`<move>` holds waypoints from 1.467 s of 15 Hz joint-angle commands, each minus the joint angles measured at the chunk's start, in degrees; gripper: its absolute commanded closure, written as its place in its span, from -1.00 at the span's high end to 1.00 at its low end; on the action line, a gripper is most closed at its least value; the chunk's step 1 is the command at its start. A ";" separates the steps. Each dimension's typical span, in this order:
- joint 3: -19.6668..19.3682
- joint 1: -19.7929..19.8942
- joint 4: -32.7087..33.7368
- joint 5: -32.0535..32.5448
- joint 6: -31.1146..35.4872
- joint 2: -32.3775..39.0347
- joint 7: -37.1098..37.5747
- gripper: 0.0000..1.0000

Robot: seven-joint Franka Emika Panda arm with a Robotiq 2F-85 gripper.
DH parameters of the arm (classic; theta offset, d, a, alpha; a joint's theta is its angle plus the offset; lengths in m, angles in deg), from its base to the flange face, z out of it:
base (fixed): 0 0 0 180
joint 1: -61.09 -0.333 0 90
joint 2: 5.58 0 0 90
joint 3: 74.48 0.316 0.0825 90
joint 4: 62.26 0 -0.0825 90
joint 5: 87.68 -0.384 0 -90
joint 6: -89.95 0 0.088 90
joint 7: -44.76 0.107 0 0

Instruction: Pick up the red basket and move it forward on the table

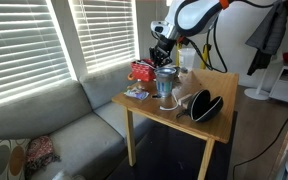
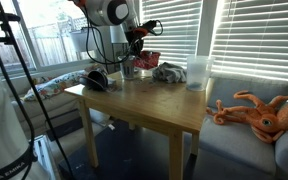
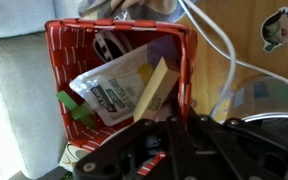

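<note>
The red basket (image 3: 114, 60) fills the wrist view, open top up, with packets and a card inside. My gripper (image 3: 149, 135) is closed on the basket's right wall, and a strip of red shows between the fingers. In both exterior views the basket (image 1: 141, 70) (image 2: 147, 60) is at the table's window-side edge with the gripper (image 1: 161, 48) (image 2: 136, 42) just above it. I cannot tell whether the basket rests on the wooden table (image 1: 219, 85) (image 2: 154, 100) or is slightly lifted.
A metal tumbler (image 1: 165, 85) (image 3: 254, 95) stands right beside the basket. A black oval case (image 1: 206, 105) (image 2: 96, 80) lies near one table corner. A grey cloth (image 2: 169, 72) and a white cup (image 2: 196, 70) sit near the sofa side. A grey sofa (image 1: 44, 120) borders the table.
</note>
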State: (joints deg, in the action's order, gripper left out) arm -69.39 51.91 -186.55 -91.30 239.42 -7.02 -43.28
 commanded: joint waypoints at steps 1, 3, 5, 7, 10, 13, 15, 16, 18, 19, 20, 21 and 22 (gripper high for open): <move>0.15 0.83 0.22 -3.22 -0.89 -0.46 -4.34 -0.95; 0.10 1.08 0.02 -4.63 -1.27 -0.86 -5.75 -0.95; 0.04 1.27 -0.15 -6.46 -1.73 -1.17 -8.15 -0.95; -0.18 1.46 -0.23 -9.71 -2.92 -1.61 -13.17 -0.95; -0.68 1.93 -0.38 -11.12 -4.03 -2.26 -17.12 -0.95; -1.39 2.35 -0.69 -13.28 -3.99 -3.07 -20.39 -0.95; -1.92 2.62 -0.63 -14.08 -4.75 -3.25 -22.58 -0.95; -2.11 2.73 -0.50 -14.15 -4.95 -3.00 -23.68 -0.95; -2.31 2.88 -0.33 -12.69 -4.67 -2.30 -25.21 -0.95; -2.31 2.93 -0.21 -11.73 -3.89 -1.70 -25.96 -0.95; -2.30 2.98 -0.04 -11.48 -4.02 -1.32 -26.58 -0.95; -2.24 3.09 0.11 -10.53 -3.71 -0.81 -26.99 -0.95; -2.20 3.17 0.26 -10.05 -3.95 -0.48 -27.38 -0.95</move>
State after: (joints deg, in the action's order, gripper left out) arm -71.75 54.56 -186.61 -102.89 235.39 -7.79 -68.30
